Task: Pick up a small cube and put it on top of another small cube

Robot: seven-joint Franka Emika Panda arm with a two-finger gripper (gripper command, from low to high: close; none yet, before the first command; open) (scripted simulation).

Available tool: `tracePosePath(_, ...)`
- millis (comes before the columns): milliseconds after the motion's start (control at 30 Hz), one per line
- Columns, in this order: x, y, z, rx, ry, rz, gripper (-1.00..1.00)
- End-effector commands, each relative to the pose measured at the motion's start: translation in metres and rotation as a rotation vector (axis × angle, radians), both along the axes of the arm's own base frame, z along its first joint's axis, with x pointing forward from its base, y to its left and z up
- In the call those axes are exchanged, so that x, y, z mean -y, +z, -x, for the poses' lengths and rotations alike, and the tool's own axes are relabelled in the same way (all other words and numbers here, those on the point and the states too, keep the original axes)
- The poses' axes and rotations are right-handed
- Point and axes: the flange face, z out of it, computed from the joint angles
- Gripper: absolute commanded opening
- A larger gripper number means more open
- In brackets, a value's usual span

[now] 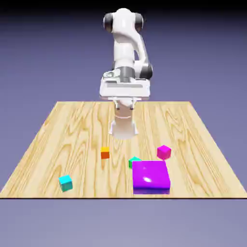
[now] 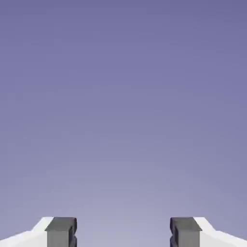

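Wide apart at the claw [image 2: 123, 232], with nothing between the tips. Held high on the arm [image 1: 126, 46] and aimed out past the cubes, probably to keep clear of them before any reach; only backdrop in the hand view. To be tipped downward, presumably, before a first pick.

Out on the wood, still to be stacked: an orange cube [image 1: 105, 153], fairly open to a grip from either side; a green cube [image 1: 134, 161], partly hidden behind a big purple block [image 1: 150, 176], perhaps touching, hard to tell, and likely awkward to pinch there; a pink cube [image 1: 164, 152] near the block; a light-blue cube [image 1: 65, 183] well apart, towards the exterior view's left. Impossible to say which to lift or which to build on.

Beneath, a pale, strongly grained tabletop [image 1: 72, 130]. Beyond, plain blue-violet, darkening to black at the top.
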Motion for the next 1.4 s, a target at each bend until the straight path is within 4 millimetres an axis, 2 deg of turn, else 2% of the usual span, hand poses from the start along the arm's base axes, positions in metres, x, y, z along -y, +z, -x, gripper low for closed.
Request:
tracePosePath(0, 0.008, -0.005, -0.009, -0.032, -0.034, -0.018, 0.0)
tracePosePath(233, 0.072, -0.054, -0.06, -0.249, -0.28, -0.144, 0.0)
tracePosePath(467, 0.146, -0.119, -0.093, -0.455, -0.539, -0.268, 0.0)
tracePosePath(667, 0.212, -0.187, -0.103, -0.625, -0.766, -0.37, 0.0)
tracePosePath(867, 0.273, -0.26, -0.094, -0.788, -0.988, -0.465, 0.0)
tracePosePath(900, 0.273, -0.26, -0.094, -0.788, -0.988, -0.465, 0.0)
tracePosePath(1033, 0.268, -0.328, -0.091, -0.788, -0.988, -0.465, 0.0)
tracePosePath(1067, 0.268, -0.33, -0.091, -0.788, -0.988, -0.465, 0.0)
tracePosePath(1100, 0.268, -0.33, -0.091, -0.788, -0.988, -0.465, -1.0)
tracePosePath(1133, 0.268, -0.33, -0.091, -0.788, -0.988, -0.465, -1.0)
tracePosePath(1267, 0.273, -0.262, -0.094, -0.788, -0.988, -0.465, -1.0)
tracePosePath(1367, 0.17, -0.243, -0.111, -0.819, -0.78, -0.435, -1.0)
